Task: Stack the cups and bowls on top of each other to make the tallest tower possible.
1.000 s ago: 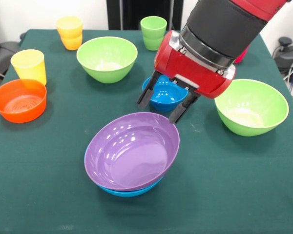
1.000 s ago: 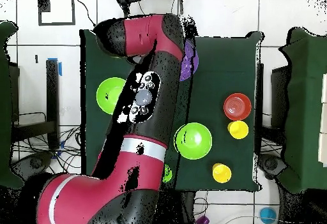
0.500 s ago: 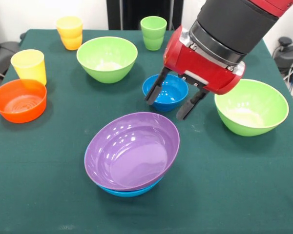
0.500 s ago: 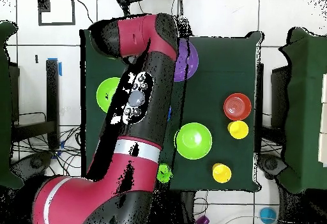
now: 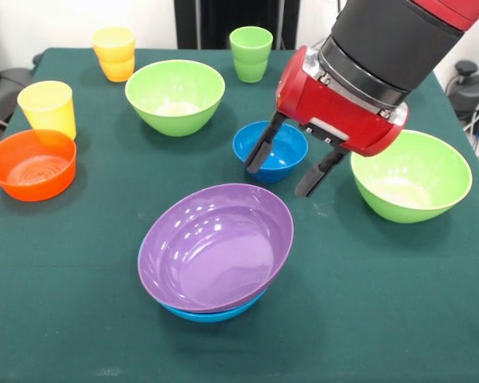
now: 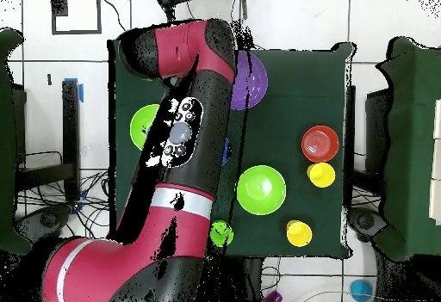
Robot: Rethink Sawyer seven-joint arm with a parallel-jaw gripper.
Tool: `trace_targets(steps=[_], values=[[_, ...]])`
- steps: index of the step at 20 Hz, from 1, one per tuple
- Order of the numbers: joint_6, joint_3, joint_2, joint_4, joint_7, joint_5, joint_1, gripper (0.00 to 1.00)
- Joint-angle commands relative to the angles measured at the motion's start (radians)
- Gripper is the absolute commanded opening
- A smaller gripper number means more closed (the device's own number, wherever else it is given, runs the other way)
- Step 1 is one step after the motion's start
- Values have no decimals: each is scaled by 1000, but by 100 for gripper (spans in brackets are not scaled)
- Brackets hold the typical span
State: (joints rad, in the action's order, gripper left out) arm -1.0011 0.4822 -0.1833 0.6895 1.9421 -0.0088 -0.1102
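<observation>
Glossy plastic small blue bowl (image 5: 270, 149) mid-bench: light, stiff, slippery; best pinched at rim. Gripper (image 5: 286, 164) high up, nearer the front camera than it, jaws spread, empty.

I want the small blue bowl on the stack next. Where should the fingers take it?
Pinch the rim of the small blue bowl from above, one finger inside and one outside. It stands upright, open side up, clear of its neighbours, and looks too wide to straddle. The open gripper hangs high up, nearer the front camera than its near rim, probably the easiest side.
</observation>
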Motion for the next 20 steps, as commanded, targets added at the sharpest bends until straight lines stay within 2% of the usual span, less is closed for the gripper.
trace_targets(steps=[1,11,20], values=[[52,-112,73,55,66,-14,0,100],[116,-118,123,24,53,-20,16,100],[78,-113,138,-19,49,3,9,100]])
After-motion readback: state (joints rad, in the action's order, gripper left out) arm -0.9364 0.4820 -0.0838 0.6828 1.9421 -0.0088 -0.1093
